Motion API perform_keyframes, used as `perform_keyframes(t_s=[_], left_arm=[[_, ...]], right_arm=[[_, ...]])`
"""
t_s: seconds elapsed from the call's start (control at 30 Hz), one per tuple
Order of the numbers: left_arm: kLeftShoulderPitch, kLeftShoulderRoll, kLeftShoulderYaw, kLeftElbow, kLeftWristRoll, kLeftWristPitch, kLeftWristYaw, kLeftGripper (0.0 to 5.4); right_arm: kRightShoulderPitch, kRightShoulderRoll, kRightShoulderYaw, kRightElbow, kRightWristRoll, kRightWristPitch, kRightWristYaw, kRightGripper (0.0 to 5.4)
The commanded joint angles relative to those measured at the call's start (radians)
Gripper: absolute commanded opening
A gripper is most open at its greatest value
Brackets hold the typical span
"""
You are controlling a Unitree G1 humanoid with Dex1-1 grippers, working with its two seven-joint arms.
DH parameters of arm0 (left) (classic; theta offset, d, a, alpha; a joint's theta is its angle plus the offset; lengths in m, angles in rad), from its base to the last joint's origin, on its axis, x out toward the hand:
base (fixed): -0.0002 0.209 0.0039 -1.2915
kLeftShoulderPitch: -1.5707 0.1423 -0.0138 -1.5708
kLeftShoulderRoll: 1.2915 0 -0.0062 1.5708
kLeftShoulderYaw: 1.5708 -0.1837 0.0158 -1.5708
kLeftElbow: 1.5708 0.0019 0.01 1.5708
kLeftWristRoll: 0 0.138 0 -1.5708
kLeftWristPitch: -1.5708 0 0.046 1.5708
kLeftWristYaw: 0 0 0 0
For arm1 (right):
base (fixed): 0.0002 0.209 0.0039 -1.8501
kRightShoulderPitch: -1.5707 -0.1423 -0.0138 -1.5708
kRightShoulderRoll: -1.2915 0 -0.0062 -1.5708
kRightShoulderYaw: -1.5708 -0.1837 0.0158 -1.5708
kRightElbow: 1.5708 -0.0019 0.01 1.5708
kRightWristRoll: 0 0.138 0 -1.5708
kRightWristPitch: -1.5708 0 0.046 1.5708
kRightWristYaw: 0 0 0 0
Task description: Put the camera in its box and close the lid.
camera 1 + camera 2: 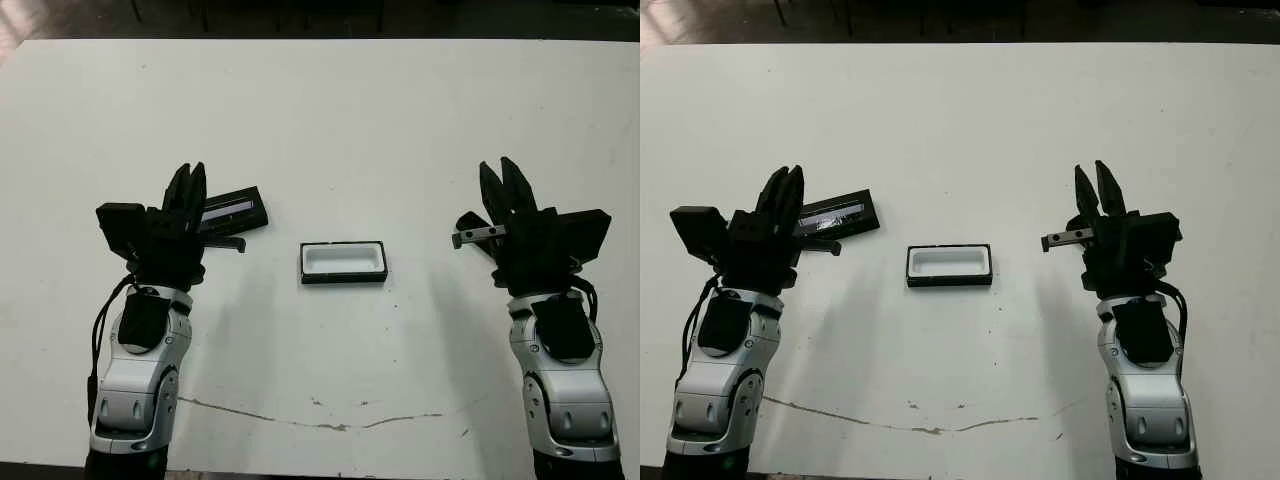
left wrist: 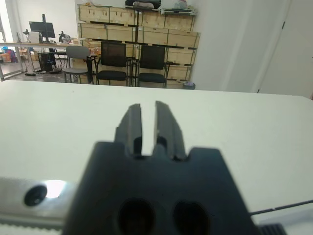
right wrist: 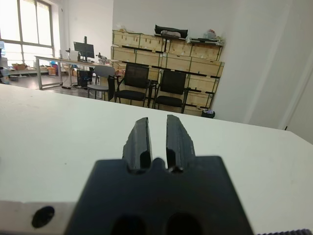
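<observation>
The box (image 1: 343,262), a shallow black tray with white lining, lies open and empty at the table's middle. Left of it and a little farther back lies the lid (image 1: 238,210), a black slab with a silvery-blue strip, set at a slant. Its left end is hidden behind my left gripper (image 1: 191,171). That gripper's fingers (image 2: 132,128) stand close together with nothing between them. My right gripper (image 1: 497,166) hovers right of the box, well apart from it, also shut on nothing, its fingers (image 3: 140,137) pointing at bare table. The camera shows only partly, behind my right gripper.
The white table (image 1: 330,120) runs wide behind the box. A thin crack (image 1: 330,424) crosses its near part. Beyond the far edge the wrist views show chairs (image 2: 112,61), desks and stacked wooden crates (image 3: 166,41).
</observation>
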Motion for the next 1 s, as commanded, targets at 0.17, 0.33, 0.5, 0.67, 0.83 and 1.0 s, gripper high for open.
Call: perform_keyframes(t_s=[0.17, 0.33, 0.5, 0.67, 0.83, 1.0], left_arm=[[-0.013, 0.009, 0.014, 0.025, -0.002, 0.015, 0.000, 0.03], [-0.042, 0.009, 0.016, 0.062, 0.009, 0.001, 0.001, 0.03], [-0.042, 0.013, 0.014, 0.065, 0.014, -0.015, -0.006, 0.03], [-0.043, 0.004, 0.021, 0.058, -0.004, -0.010, -0.003, 0.03], [-0.039, 0.003, 0.024, 0.046, -0.012, -0.003, -0.001, 0.03], [-0.029, 0.008, 0.025, 0.041, -0.011, -0.012, -0.005, 0.03]], right_arm=[[-0.009, -0.001, -0.001, 0.026, 0.011, 0.009, 0.005, 0.00], [-0.034, -0.002, -0.006, 0.074, 0.014, -0.012, 0.007, 0.00], [-0.030, -0.019, -0.019, 0.061, 0.001, -0.029, 0.006, 0.00], [-0.037, -0.045, -0.049, 0.009, 0.037, 0.009, 0.028, 0.00], [-0.049, -0.102, -0.094, -0.013, 0.056, 0.038, 0.059, 0.00], [-0.051, -0.168, -0.167, -0.007, 0.118, 0.073, 0.118, 0.00]])
